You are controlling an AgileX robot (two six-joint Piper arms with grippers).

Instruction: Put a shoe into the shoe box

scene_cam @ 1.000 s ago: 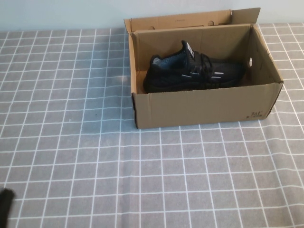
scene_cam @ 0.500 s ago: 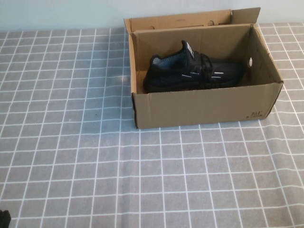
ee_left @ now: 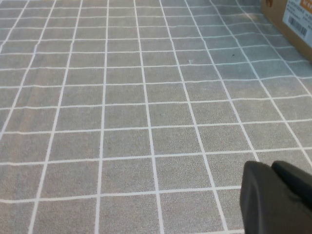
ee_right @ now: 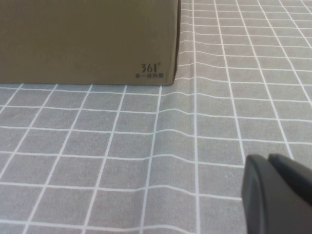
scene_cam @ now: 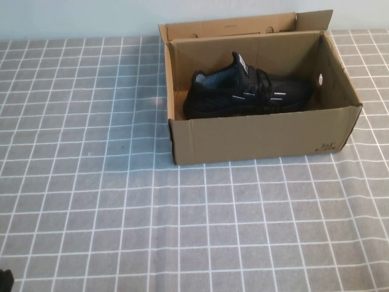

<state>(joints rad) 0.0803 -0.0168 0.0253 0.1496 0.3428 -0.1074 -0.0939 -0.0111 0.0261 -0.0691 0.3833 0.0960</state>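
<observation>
The black mesh shoe (scene_cam: pixel 246 92) lies on its sole inside the open brown shoe box (scene_cam: pixel 261 137) at the back of the table, toe to the right. The box's side also shows in the right wrist view (ee_right: pixel 87 41), and its corner in the left wrist view (ee_left: pixel 292 19). My left gripper (ee_left: pixel 273 168) is shut and empty, low over the cloth at the near left; only a dark tip of it shows at the near-left corner of the high view (scene_cam: pixel 5 281). My right gripper (ee_right: pixel 270 161) is shut and empty, in front of the box, out of the high view.
A grey cloth with a white grid (scene_cam: pixel 121 201) covers the table, with slight wrinkles in front of the box. A pale wall runs along the far edge.
The left arm's dark tip has drawn back towards the near-left corner of the high view. The shoe and box have not moved.
</observation>
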